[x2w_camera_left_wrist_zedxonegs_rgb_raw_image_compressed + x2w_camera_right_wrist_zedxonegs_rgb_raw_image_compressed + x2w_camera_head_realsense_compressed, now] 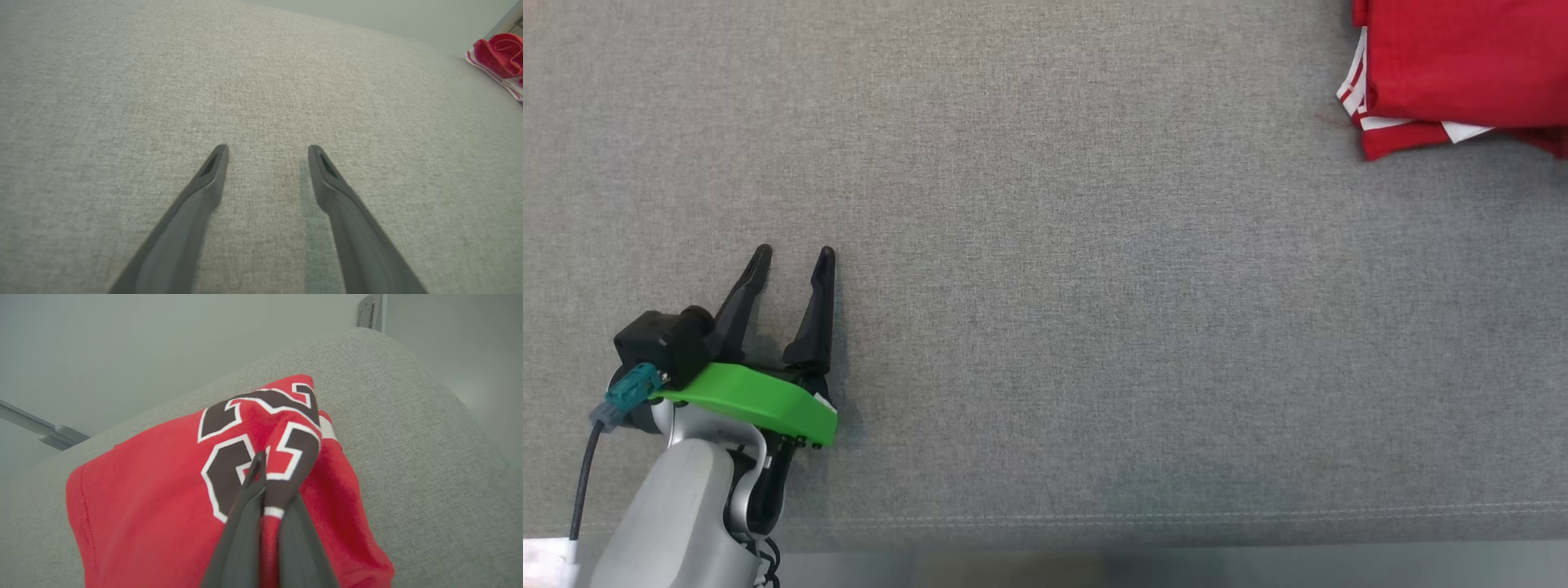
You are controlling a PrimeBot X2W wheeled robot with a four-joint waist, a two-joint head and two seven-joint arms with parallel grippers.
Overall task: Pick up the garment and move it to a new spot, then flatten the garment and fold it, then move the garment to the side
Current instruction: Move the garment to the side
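Note:
The garment (1462, 65) is red with white trim and lies folded at the far right corner of the grey cloth surface (1094, 286). In the right wrist view the garment (155, 490) shows large black, white-edged numerals. My right gripper (265, 469) is shut on a raised fold of that printed cloth, which bunches up between the two fingers. My left gripper (794, 251) rests at the near left of the surface, open, with nothing between its fingers. From the left wrist view the left gripper (267, 148) points over bare fabric, with the garment (500, 53) far off at the upper right.
A stitched seam (1094, 516) marks the surface's front edge, with floor below it. In the right wrist view the surface rounds off just beyond the garment; metal frame parts (369, 310) and a rail (53, 435) stand behind it.

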